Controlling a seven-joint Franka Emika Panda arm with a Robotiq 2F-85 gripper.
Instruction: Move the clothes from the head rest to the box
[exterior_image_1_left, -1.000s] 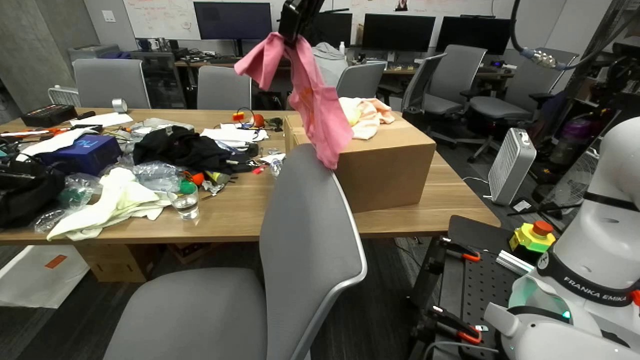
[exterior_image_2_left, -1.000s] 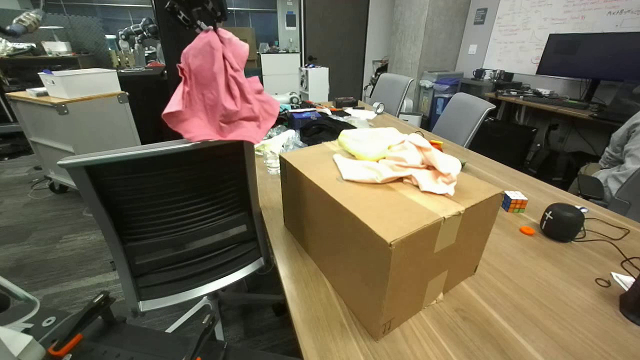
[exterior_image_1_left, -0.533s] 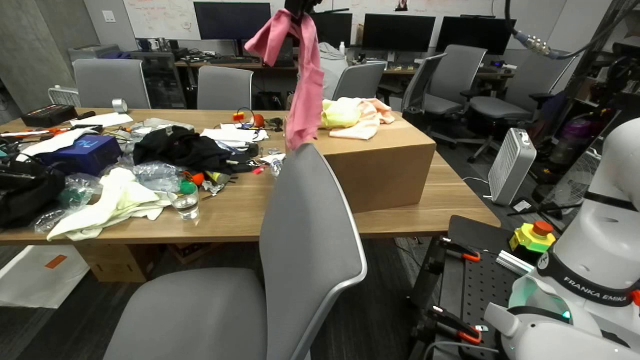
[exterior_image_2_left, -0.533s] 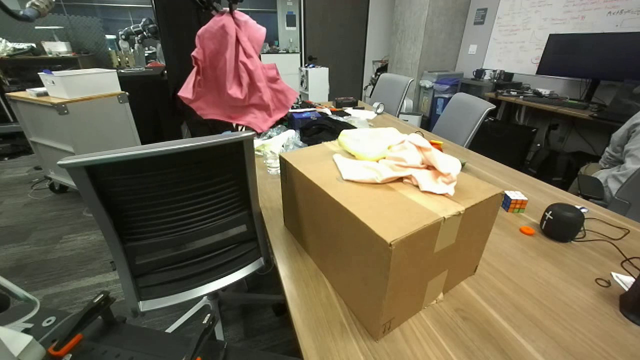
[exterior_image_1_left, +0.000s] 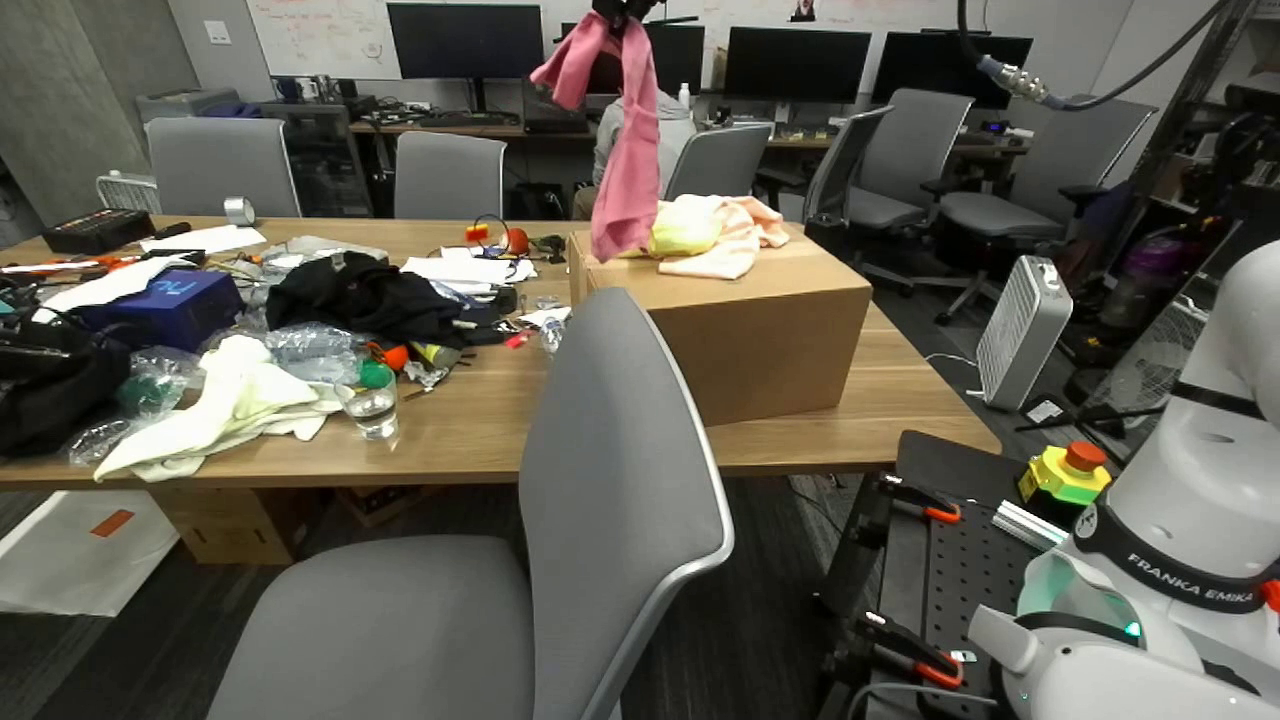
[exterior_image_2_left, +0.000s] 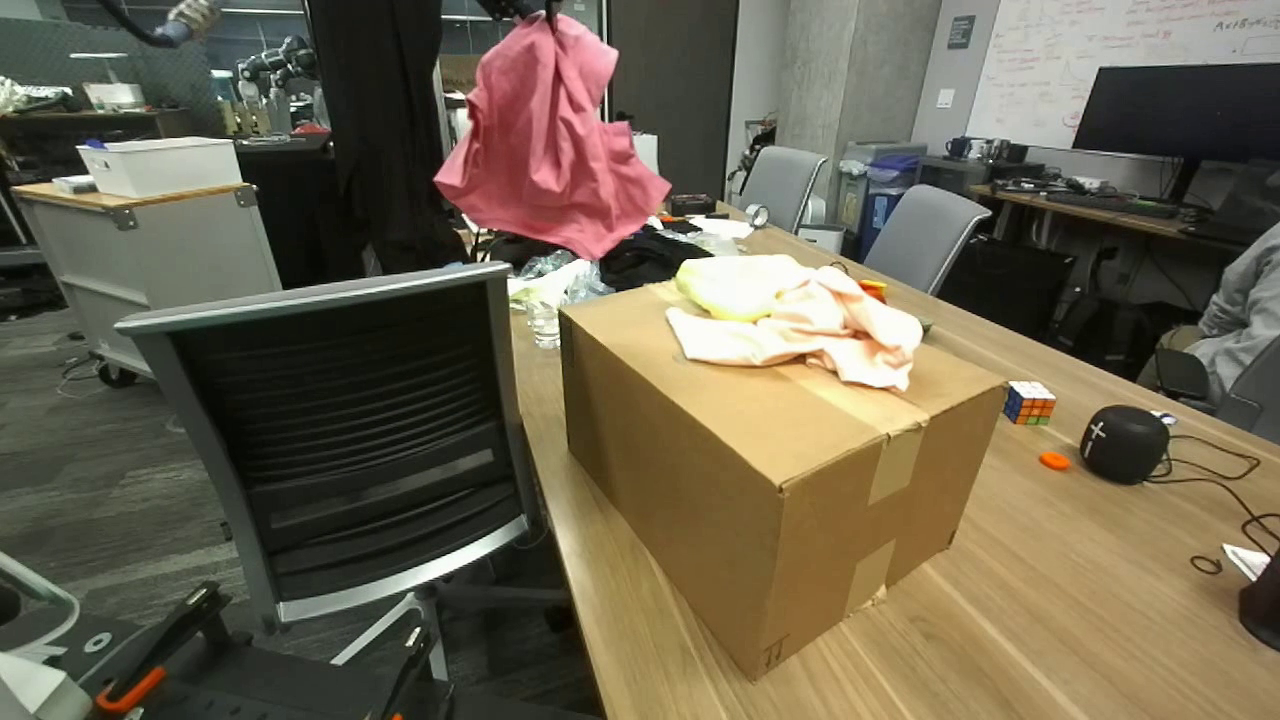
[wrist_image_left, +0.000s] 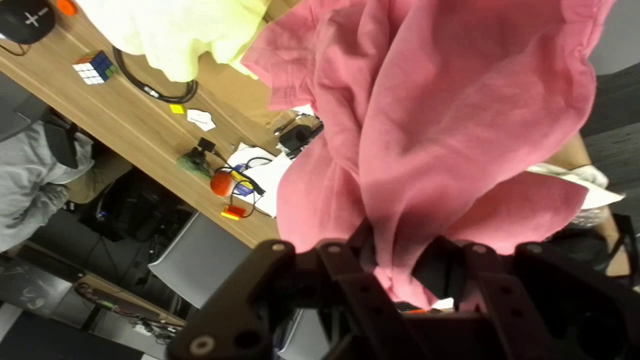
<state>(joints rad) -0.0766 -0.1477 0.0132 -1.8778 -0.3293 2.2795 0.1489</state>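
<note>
Bunched in my shut gripper (wrist_image_left: 401, 256), the pink garment (wrist_image_left: 425, 125) hangs down and spreads out below the fingers. In both exterior views this pink cloth (exterior_image_1_left: 630, 160) is in the air, its lower hem above the head rest (exterior_image_2_left: 320, 296) and apart from it. Nothing lies on that grey chair's top edge. On the closed top of the cardboard box (exterior_image_2_left: 690, 430) rest the yellow-green garment (exterior_image_2_left: 735, 284) and the pale peach garment (exterior_image_2_left: 810, 335), touching each other. In an exterior view the pink garment (exterior_image_2_left: 555, 150) appears up and to the left of the box.
The wooden table (exterior_image_2_left: 1060, 580) carries a Rubik's cube (exterior_image_2_left: 1030, 402) and a black speaker (exterior_image_2_left: 1125, 445) beside the box. Farther along are a glass of water (exterior_image_1_left: 372, 410), a pale cream-green cloth (exterior_image_1_left: 220, 410) and black garments (exterior_image_1_left: 360, 300). A person (exterior_image_2_left: 1240, 310) sits behind the table.
The pink garment has risen off the chair's top edge and swung across toward the box, carried by the gripper, which stays shut. The garments on the box have not moved.
</note>
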